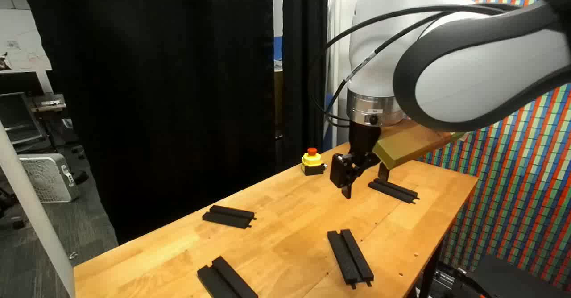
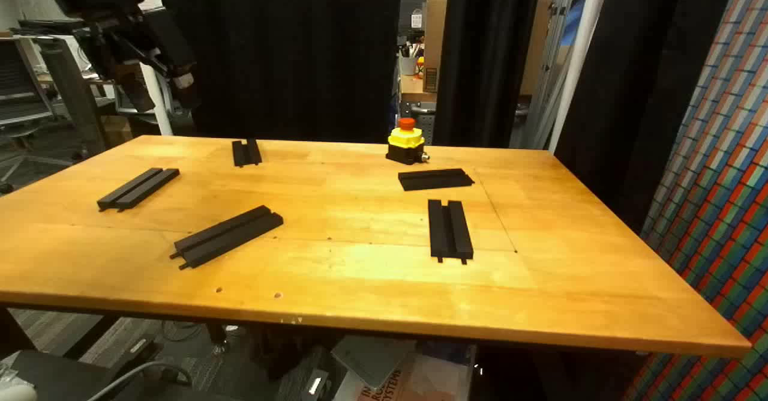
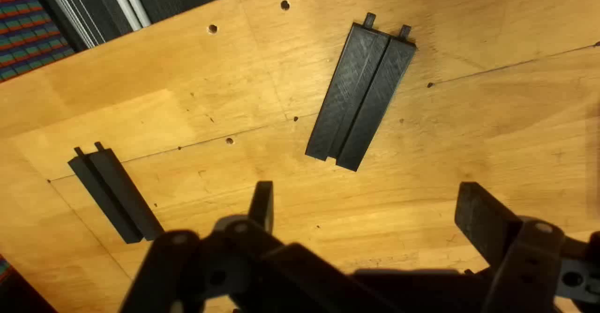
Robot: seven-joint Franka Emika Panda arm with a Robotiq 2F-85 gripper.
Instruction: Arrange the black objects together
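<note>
- Gripper [image 3: 365, 198], low in the wrist view: fingers spread wide, nothing between the tips.
- Nearest black bar [image 3: 360, 96] lies above the gap, upper middle of that frame; its long axis runs steeply from upper right to lower left, so a slight wrist turn would probably let the fingers straddle it.
- Side bar [image 3: 115, 193], frame left, slants the opposite way.
- Far bar [image 2: 247, 152], upper left in an exterior view, lies well apart.

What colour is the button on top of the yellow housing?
Red; the button shows best in an exterior view.
</note>
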